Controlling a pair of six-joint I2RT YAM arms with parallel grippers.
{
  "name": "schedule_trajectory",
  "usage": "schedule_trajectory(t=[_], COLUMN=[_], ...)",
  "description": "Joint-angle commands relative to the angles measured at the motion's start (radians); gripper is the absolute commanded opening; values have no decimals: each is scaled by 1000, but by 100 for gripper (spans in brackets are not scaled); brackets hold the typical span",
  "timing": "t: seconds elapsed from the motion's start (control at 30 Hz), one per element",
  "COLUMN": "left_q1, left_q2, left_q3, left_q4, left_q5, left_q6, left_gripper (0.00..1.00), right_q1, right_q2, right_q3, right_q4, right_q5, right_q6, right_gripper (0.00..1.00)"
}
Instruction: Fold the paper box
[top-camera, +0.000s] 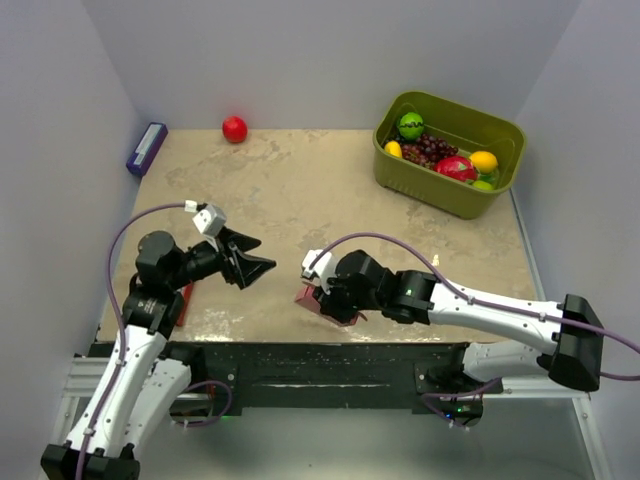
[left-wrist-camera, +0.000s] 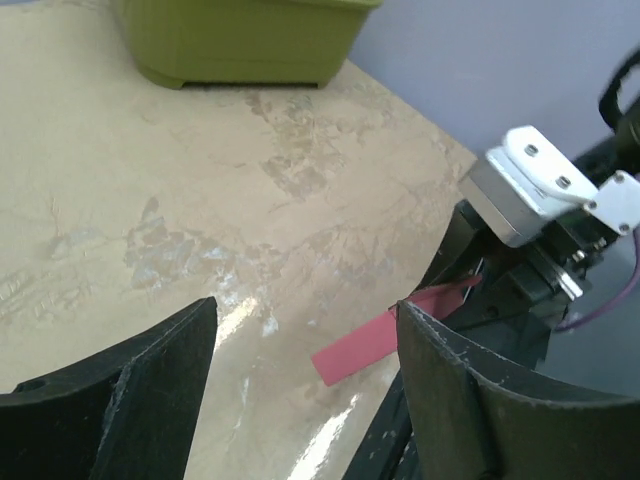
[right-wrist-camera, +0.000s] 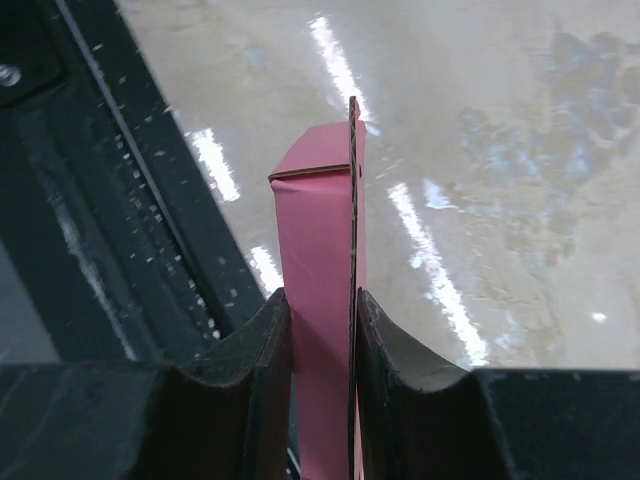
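The right tool (right-wrist-camera: 322, 310) is pinching the pink paper box (right-wrist-camera: 318, 220) between its two fingers. The box's panels are lying pressed flat together and standing on edge (one folded corner is showing at the top). The tool is holding the box low over the near edge of the tabletop (top-camera: 300, 190), just beside the black front rail. The left tool (left-wrist-camera: 305, 312) is hanging with its fingers spread wide, gripping nothing. It is pointing toward the box from the left, near it but not touching. In the left wrist view, a strip of the box is poking out beneath the right arm. Farther back, a green basket (top-camera: 455, 205) of fruit is sitting at the far right corner. A red ball (top-camera: 234, 129) is lying by the back wall.
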Motion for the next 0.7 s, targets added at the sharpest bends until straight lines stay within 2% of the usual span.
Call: schedule_trajectory(t=[0.0,0.1,0.3,0.4,0.5,0.67], left_q1=[-114,-203,-266,-296,-306,-323], left_q2=[1,42,136,165,170,179], left_q3=[60,55,58,58,60,54], left_q4=[-75,-92,-83,-86,-90,-81], left_q5=[19,59,140,133,113,113], left_q6=[238,279,301,305,313,305], left_gripper=[76,76,74,72,63,63], right_q1=[-30,-57,-93,-102,-108,-114], right_q2=[-3,5,34,46,60,72], right_q3=[70,88,107,108,107,108], right_q4=[-33,-48,-76,-76,-74,-77], right_q5=[-275,-383,-501,-526,-532,-535], right_q6=[-45,-46,-91,-97,-100,-106], right_gripper=[17,16,15,14,14,13])
